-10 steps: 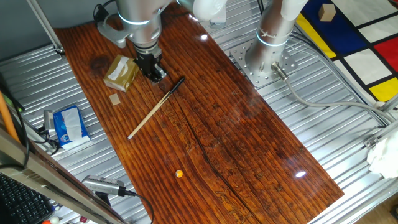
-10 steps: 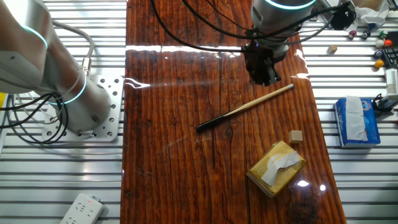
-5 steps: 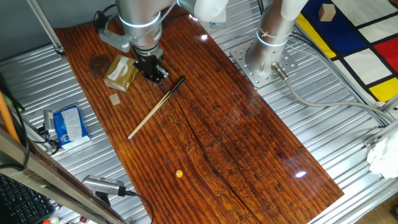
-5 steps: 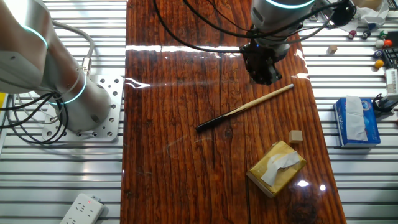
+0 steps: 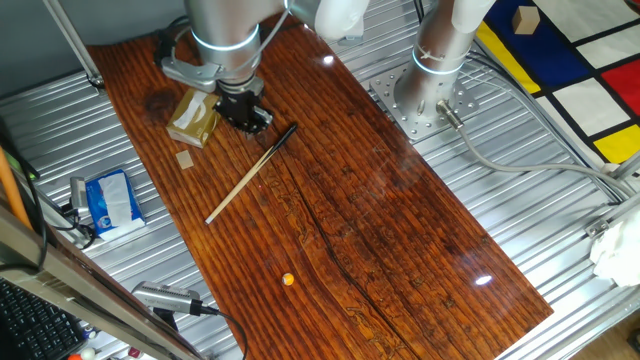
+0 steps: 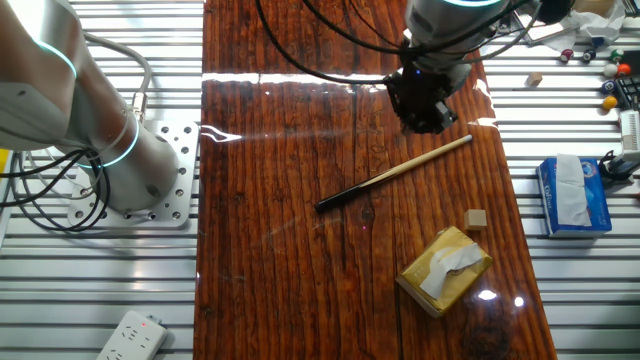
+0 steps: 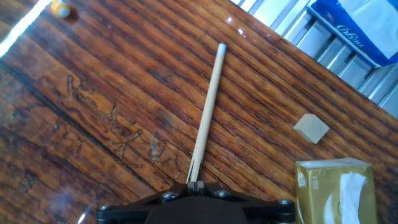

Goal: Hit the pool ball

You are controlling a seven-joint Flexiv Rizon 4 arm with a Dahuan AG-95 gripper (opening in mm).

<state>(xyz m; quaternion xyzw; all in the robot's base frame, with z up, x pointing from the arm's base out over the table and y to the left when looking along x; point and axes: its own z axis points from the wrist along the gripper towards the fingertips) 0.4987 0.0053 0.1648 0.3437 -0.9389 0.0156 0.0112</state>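
The pool ball point(image 5: 288, 280) is a tiny orange ball near the front of the wooden table; it also shows at the top left of the hand view point(image 7: 60, 8). A thin wooden cue stick point(image 5: 250, 172) with a black end lies flat on the table, pointing to one side of the ball, and shows in the other fixed view point(image 6: 395, 173) and the hand view point(image 7: 208, 106). My gripper point(image 5: 252, 120) hangs high above the table near the stick's black end, far from the ball. Its jaws point(image 7: 196, 185) are together with nothing between them. In the other fixed view the gripper point(image 6: 428, 125) is beside the stick's light tip.
A tan tissue box point(image 5: 195, 117) stands just left of the gripper, with a small tan wooden cube point(image 5: 184, 159) beside it. A blue tissue pack point(image 5: 112, 200) lies off the table's left edge. The arm's base point(image 5: 425, 95) stands to the right.
The gripper has turned slightly in place near the stick's black end. The stick and ball have not moved.
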